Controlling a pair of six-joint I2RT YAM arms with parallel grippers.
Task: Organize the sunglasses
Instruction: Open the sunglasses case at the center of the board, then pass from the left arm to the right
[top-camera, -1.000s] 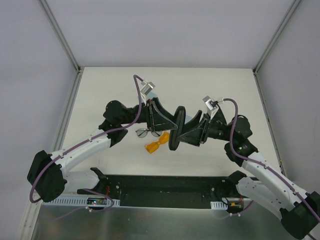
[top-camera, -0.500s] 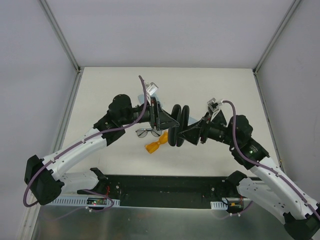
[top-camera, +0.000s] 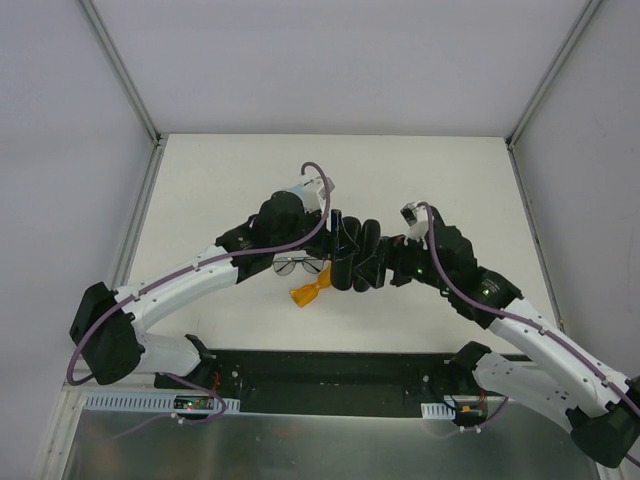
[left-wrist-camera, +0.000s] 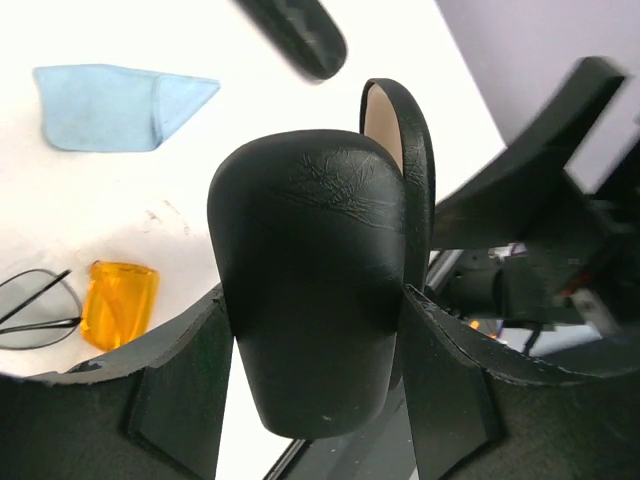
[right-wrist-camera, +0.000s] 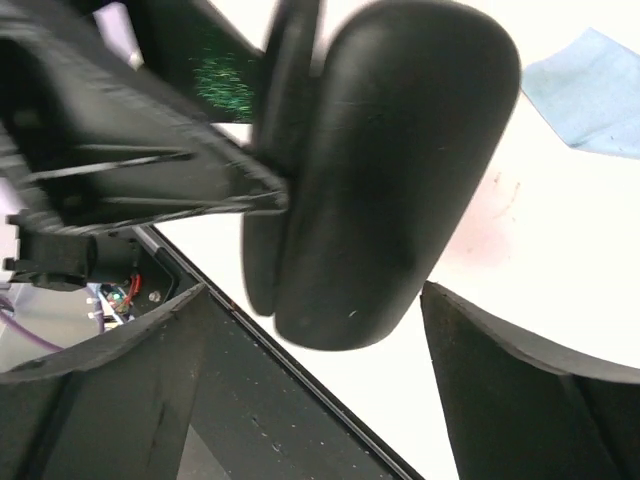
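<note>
Wire pair (top-camera: 288, 265) and orange pair (top-camera: 306, 295) lie on the tabletop (top-camera: 220, 190), just beside the held case (top-camera: 356, 262). Left jaws clamp the case; right jaws stand wide, still opening. Risk: the one-sided hold may let the case tip onto the glasses. Since the earlier frame, the case halves have come apart and the right jaws have widened.

White links (top-camera: 190, 285), black joints (top-camera: 105, 340), purple cables (top-camera: 312, 165), black end effectors (top-camera: 345, 243).

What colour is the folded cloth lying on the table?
Light blue. The cloth shows best in the left wrist view.
</note>
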